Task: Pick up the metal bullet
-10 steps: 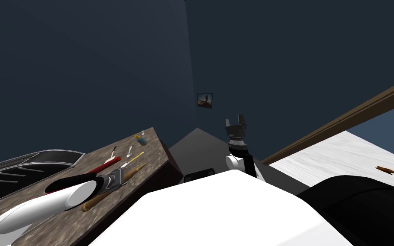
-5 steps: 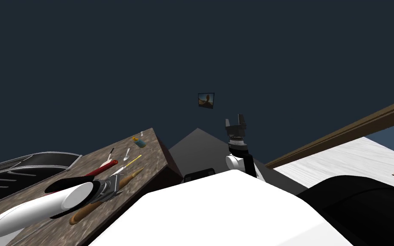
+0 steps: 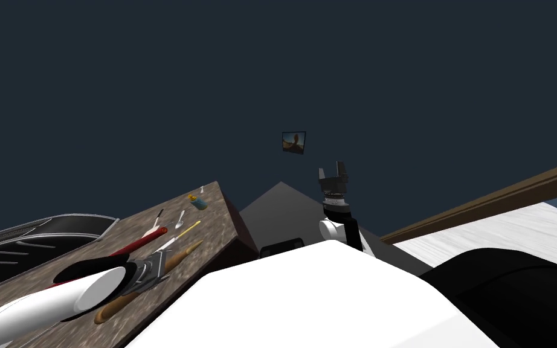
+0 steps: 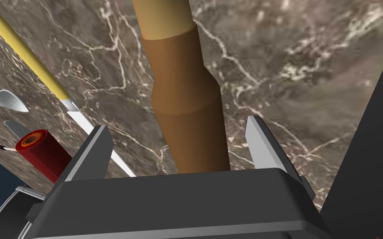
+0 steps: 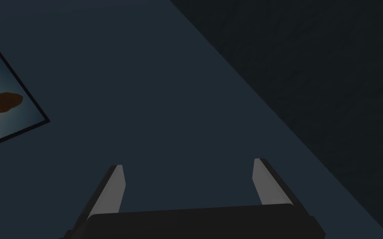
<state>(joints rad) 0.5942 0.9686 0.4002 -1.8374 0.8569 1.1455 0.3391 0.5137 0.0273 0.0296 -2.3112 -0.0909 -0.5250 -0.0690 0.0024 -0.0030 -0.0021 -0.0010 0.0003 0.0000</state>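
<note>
The bullet (image 4: 186,103) is a long brown shell with a paler tapered tip, lying flat on the dark marbled counter (image 4: 311,62). My left gripper (image 4: 177,124) is open and low over it. The shell's thick body runs between the two fingers, with a gap on each side. The head view has the bullet (image 3: 182,254) sticking out ahead of the left gripper (image 3: 149,272), its butt end showing behind the forearm. My right gripper (image 3: 333,169) is raised off to the counter's right, open (image 5: 186,164) and holding nothing.
Beside the bullet lie a red cylinder (image 4: 41,151), a yellow-handled knife (image 4: 28,62) and a spoon (image 4: 8,101). A small teal bottle (image 3: 197,202) stands near the counter's far corner. A black ribbed basin (image 3: 29,235) lies left of the counter, and a white tabletop (image 3: 501,229) to the right.
My left hand has drawn back along the bullet toward its thick end, staying open. The head view has swung, so the white tabletop slid to the right.
</note>
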